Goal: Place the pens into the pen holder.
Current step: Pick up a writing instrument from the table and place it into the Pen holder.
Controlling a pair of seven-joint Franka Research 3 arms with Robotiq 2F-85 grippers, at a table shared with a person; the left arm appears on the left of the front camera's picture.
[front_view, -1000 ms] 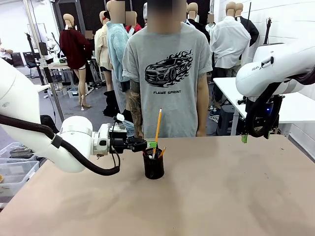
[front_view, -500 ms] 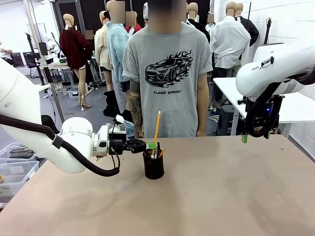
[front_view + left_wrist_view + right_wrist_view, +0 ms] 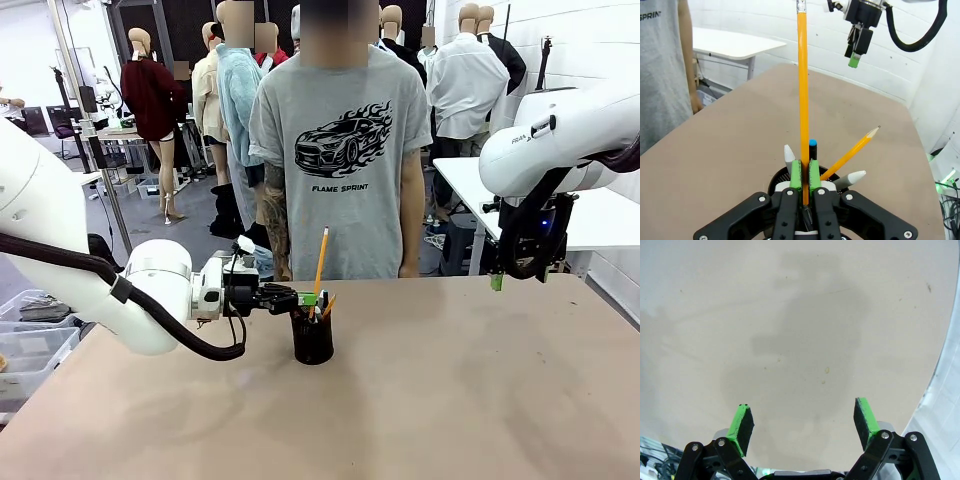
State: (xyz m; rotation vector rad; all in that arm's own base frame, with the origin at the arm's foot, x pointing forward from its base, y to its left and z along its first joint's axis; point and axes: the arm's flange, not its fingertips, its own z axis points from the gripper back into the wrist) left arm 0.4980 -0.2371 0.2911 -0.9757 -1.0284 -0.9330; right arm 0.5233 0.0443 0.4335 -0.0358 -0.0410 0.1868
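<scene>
Nearly done, looks like: the last yellow pencil (image 3: 803, 90) is being held upright by the clamped left gripper (image 3: 805, 174), tip inside the pen holder (image 3: 312, 340), other pens (image 3: 811, 148) already being housed; right gripper (image 3: 805, 422) is being kept wide open, empty.

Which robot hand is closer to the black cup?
The left. Its end effector is right above the cup, shut on the tall pencil. The right end effector hangs open far off over the table's far right edge.
</scene>
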